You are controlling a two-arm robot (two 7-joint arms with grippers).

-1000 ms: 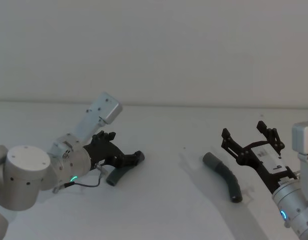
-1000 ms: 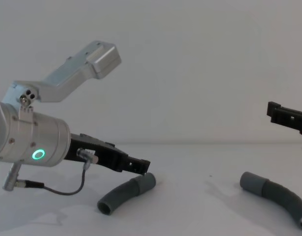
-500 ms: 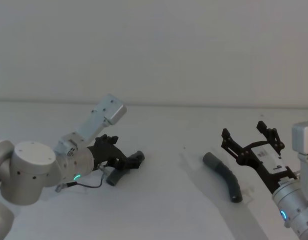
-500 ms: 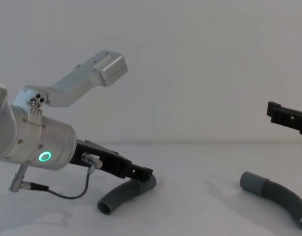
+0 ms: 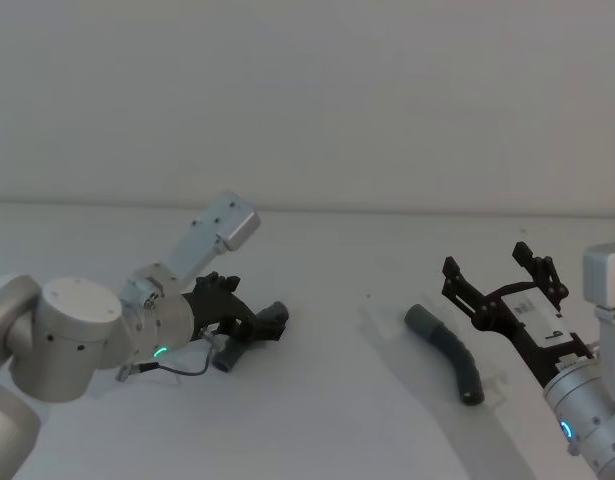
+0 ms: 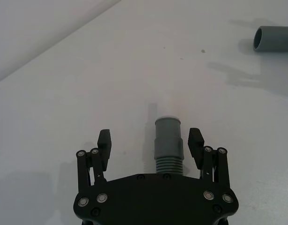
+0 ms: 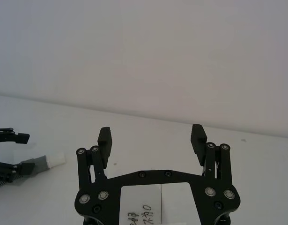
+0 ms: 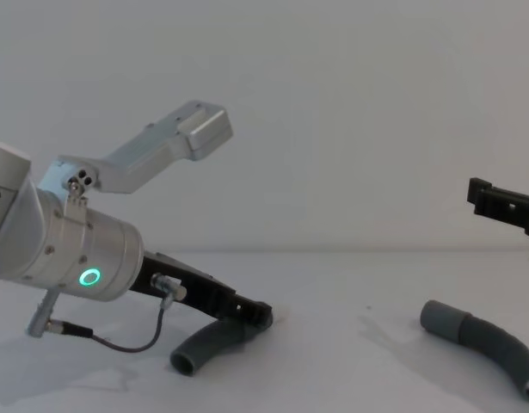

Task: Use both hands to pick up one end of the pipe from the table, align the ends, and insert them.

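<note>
The shorter pipe lies curved on the white table at the left. Its smooth end stands between the fingers of my left gripper, which is open, with gaps on both sides. From the chest the left gripper slants down over that pipe. The longer pipe lies at the right, its cuff pointing left. My right gripper hovers open just right of it, above the table, with nothing between its fingers.
The longer pipe's open mouth shows far off in the left wrist view. A thin grey cable hangs from the left wrist near the table. A white wall closes the back.
My left gripper has slid forward and lower, so its fingers now straddle the shorter pipe's cuff. The right gripper and both pipes have stayed still.
</note>
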